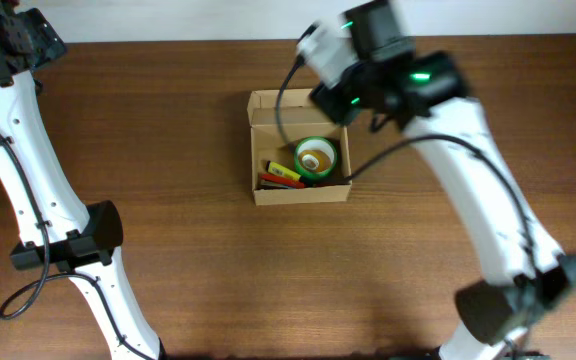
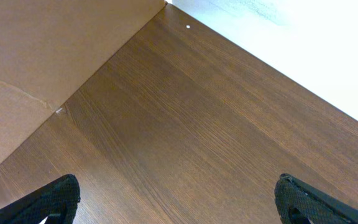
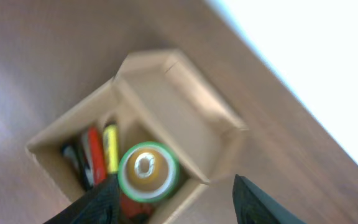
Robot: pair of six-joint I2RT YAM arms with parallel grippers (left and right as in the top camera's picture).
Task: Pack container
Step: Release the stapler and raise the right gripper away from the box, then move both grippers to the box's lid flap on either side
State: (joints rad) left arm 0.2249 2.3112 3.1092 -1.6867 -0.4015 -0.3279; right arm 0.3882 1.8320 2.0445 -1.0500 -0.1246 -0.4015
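We look down past our right hand [image 3: 176, 186], its dark fingers [image 3: 98, 202] spread with nothing between them, into the open container [image 3: 185, 118] on the brown table [image 3: 42, 62]. Inside lies a green tape roll [image 3: 148, 171], just beside a yellow marker [image 3: 110, 149], a red marker [image 3: 96, 155] and a dark marker [image 3: 73, 158]. Everything is blurred.

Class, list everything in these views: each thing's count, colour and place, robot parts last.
table: one, brown wood, under everything
box: one, light brown, mid-table, lid open
tape: one roll, green with tan core, inside box
markers: at least three, yellow, red, black, inside box beside tape
panel: one, tan, along table edge near left end effector
arms: two, white, left and right of box
left end effector: one, black, open, over bare table
right end effector: one, black, open, above box
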